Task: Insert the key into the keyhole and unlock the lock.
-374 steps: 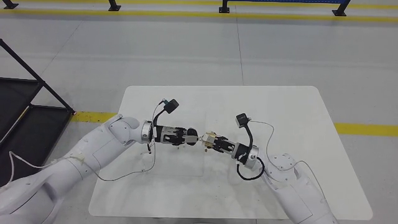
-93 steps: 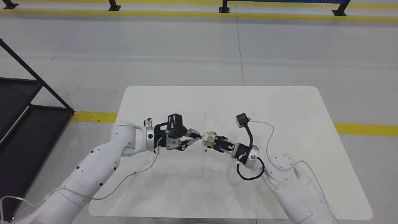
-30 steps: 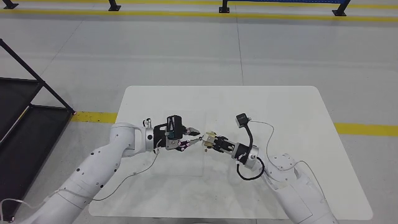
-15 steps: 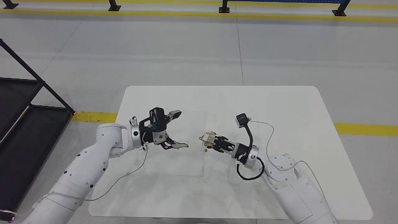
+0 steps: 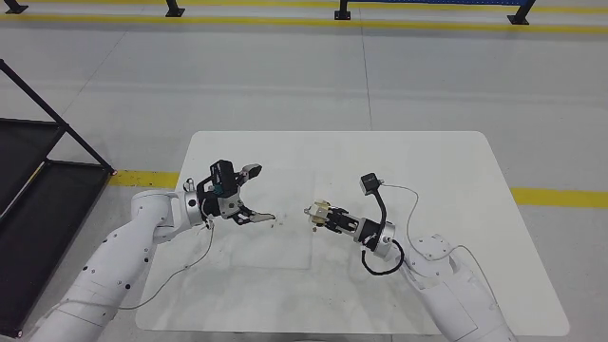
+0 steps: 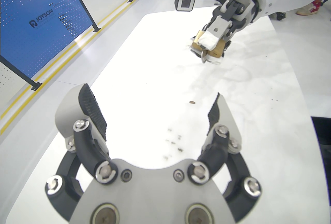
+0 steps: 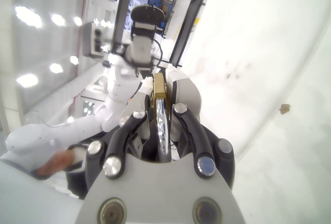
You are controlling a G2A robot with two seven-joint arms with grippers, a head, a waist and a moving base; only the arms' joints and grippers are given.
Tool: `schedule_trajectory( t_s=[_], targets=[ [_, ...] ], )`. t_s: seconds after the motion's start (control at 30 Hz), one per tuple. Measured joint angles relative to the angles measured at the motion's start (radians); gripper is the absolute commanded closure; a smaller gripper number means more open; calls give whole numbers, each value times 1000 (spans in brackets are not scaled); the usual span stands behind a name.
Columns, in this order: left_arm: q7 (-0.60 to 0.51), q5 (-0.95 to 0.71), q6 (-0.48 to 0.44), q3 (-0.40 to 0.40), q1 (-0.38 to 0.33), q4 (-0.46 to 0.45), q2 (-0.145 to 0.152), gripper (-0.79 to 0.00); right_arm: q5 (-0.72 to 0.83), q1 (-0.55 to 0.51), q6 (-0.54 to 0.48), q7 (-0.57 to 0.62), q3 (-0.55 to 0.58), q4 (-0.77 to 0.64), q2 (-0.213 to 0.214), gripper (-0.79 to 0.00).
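Gripping brass lock (image 7: 159, 88) w/ R pincer (image 5: 317, 215), frame ctr above bench (image 5: 427, 171); holding L pincer (image 6: 150, 92) spread wide apart, ctr-left.

The top view looks down while both wrist views face closely across the shared table (image 5: 427, 166).

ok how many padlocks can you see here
1: the brass padlock, clamped in the right gripper above the table. The left gripper is open, holding nothing.
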Motion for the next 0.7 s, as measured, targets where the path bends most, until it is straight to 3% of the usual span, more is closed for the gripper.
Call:
schedule_trajectory(
  t_s=[0.2,0.27,0.7],
  targets=[
    [0,0,0,0,0,0,0,-785,-4,-1,6,-5,2,0,0,0],
    [0,0,0,0,0,0,0,-785,-31,-1,50,-25,15,-1,4,0],
    [0,0,0,0,0,0,0,-785,-250,52,502,42,49,-33,26,0]
  ],
)
